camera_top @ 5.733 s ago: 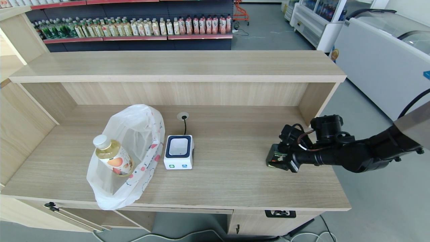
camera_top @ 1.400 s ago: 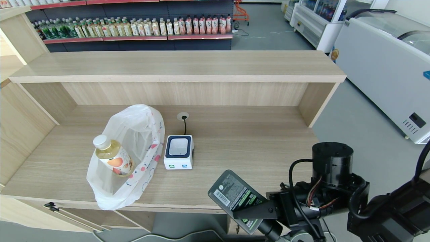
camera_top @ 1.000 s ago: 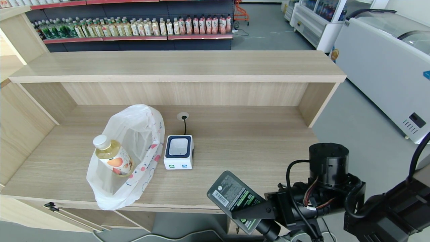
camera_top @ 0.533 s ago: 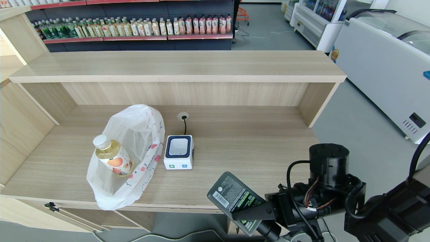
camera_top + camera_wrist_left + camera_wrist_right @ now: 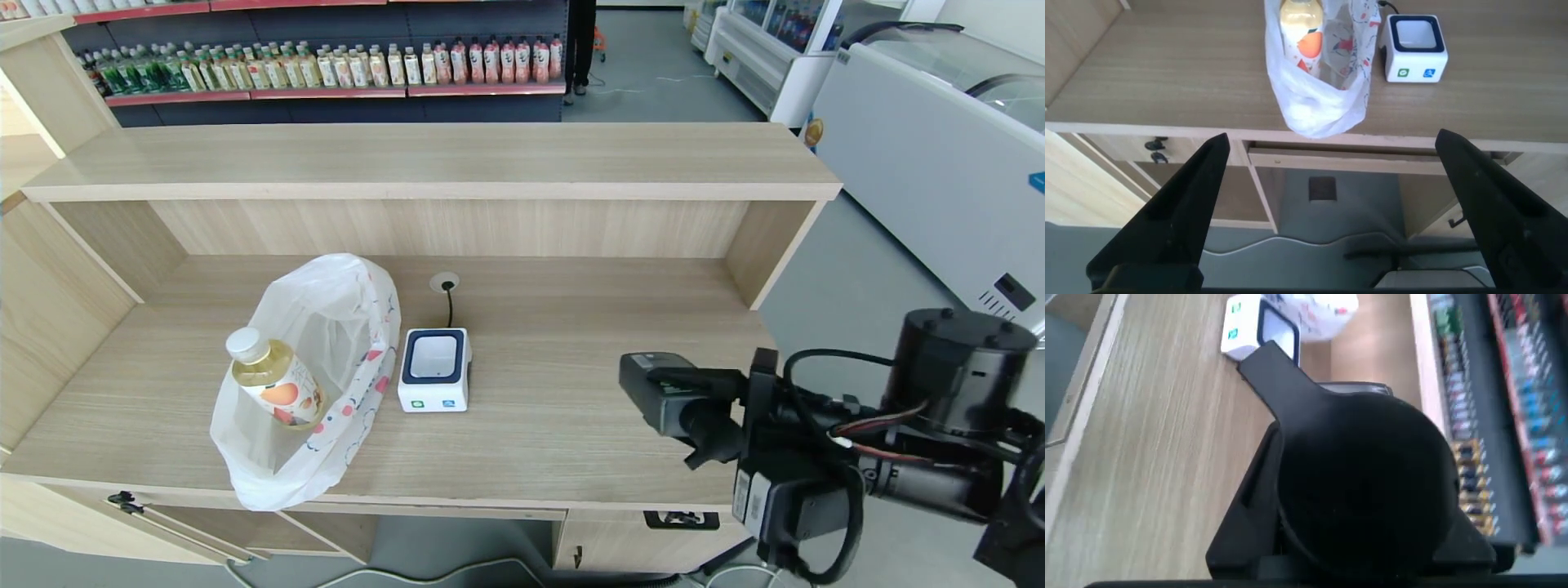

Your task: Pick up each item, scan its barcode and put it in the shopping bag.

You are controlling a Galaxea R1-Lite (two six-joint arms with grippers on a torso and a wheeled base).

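My right gripper (image 5: pixel 695 411) is shut on a dark packet (image 5: pixel 653 388), held above the right front part of the wooden counter (image 5: pixel 571 359). In the right wrist view the packet (image 5: pixel 1364 482) looms dark and close to the lens. The white scanner (image 5: pixel 435 369) stands mid-counter, well left of the packet. Left of it lies the white shopping bag (image 5: pixel 326 327) with a tea bottle (image 5: pixel 273 380) inside. My left gripper (image 5: pixel 1327 204) hangs open and empty in front of the counter's front edge, below the bag (image 5: pixel 1319 98) and the scanner (image 5: pixel 1418 47).
A raised back ledge (image 5: pixel 424 159) and side walls (image 5: pixel 767 237) enclose the counter. A cable (image 5: pixel 448 304) runs from the scanner to a hole behind it. Drink shelves (image 5: pixel 326 69) and freezers (image 5: pixel 922 139) stand beyond.
The right arm picked the packet off the counter's right side and held it barcode-up over the front edge. It has now swung up and right over the counter, the label turned away.
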